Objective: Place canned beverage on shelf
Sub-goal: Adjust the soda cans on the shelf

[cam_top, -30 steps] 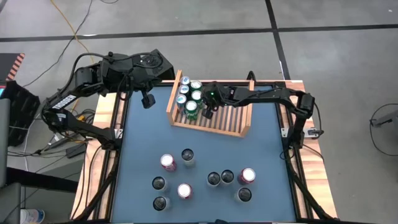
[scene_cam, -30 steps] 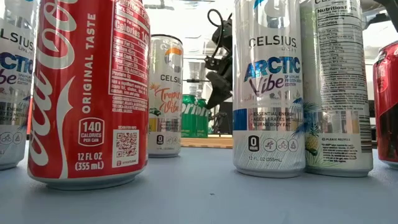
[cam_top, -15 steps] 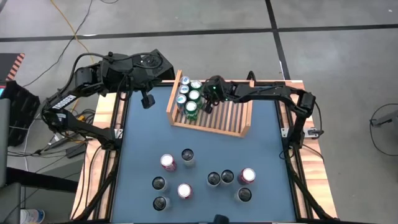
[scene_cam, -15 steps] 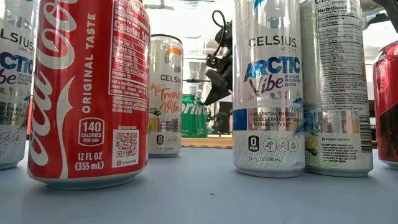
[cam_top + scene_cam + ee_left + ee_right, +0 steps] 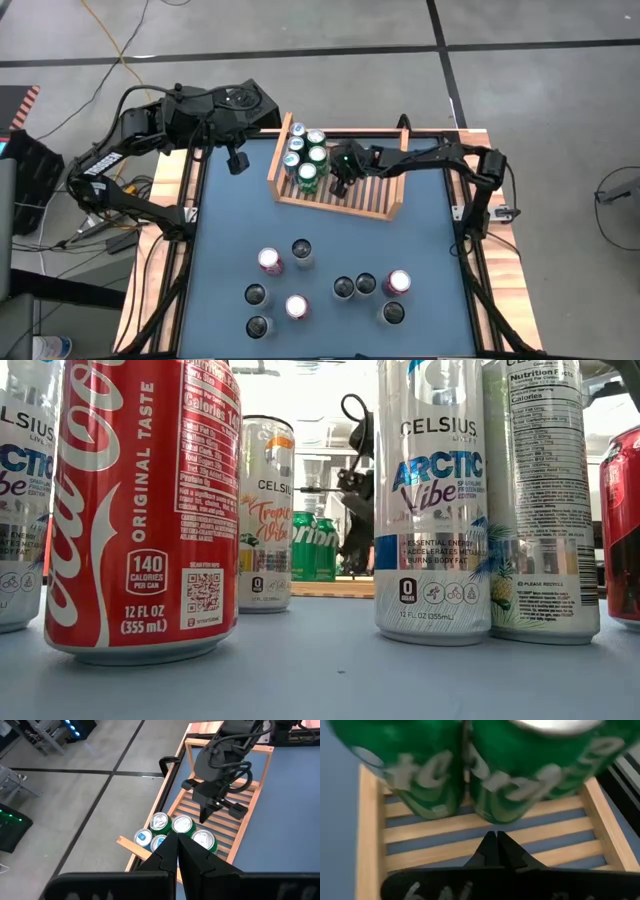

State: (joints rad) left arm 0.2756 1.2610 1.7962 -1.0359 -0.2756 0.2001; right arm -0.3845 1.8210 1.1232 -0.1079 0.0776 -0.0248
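The right gripper (image 5: 338,186) hangs over the shelf (image 5: 385,205), its fingers pressed together and holding nothing. Just in front of it, green cans (image 5: 520,795) stand upright on the slats, near one end. Farther off, the left gripper (image 5: 238,163) waits beside the shelf, pressed together too. More cans (image 5: 300,252) stand scattered on the blue counter (image 5: 430,240). A can looks smooth, round and slippery, and thin enough to dent. I think it is best to pinch one around its middle, gently.
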